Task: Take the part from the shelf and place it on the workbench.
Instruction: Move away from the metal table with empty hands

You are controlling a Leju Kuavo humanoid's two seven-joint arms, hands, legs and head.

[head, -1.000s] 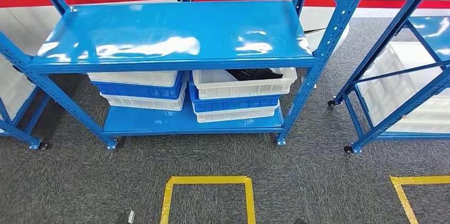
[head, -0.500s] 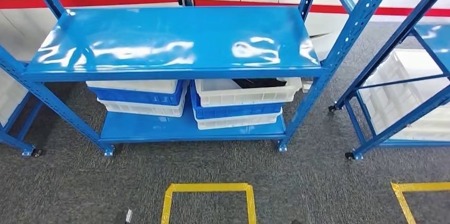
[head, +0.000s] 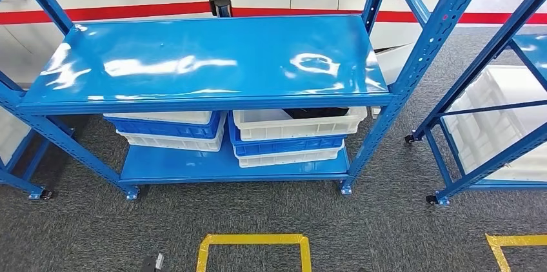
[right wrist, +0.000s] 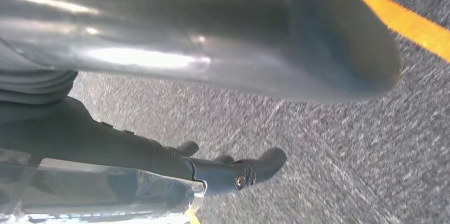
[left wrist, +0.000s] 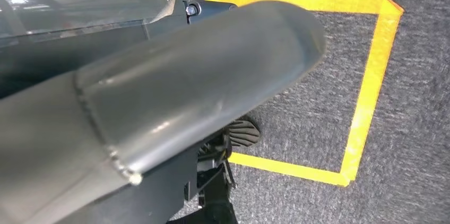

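Observation:
A black part [head: 316, 112] lies in the top white bin [head: 293, 127] of the right-hand stack on the lower board of the blue shelf [head: 206, 59]; the bare upper board hides most of it. Both arms hang down over the carpet. In the left wrist view, my left hand [left wrist: 233, 139] holds nothing, its dark fingers loose above the floor. In the right wrist view, my right hand [right wrist: 233, 173] is likewise empty, with its fingers stretched out and apart. Both hands are far from the shelf.
A second stack of white and blue bins [head: 168, 129] stands on the left of the lower board. Another blue rack [head: 490, 124] with a white bin stands to the right. A yellow tape square [head: 253, 241] marks the grey carpet before the shelf, and another one lies to the right.
The whole picture has slid downward and the shelf looks slightly larger, so the camera has moved nearer the shelf. The bins and the part have not moved.

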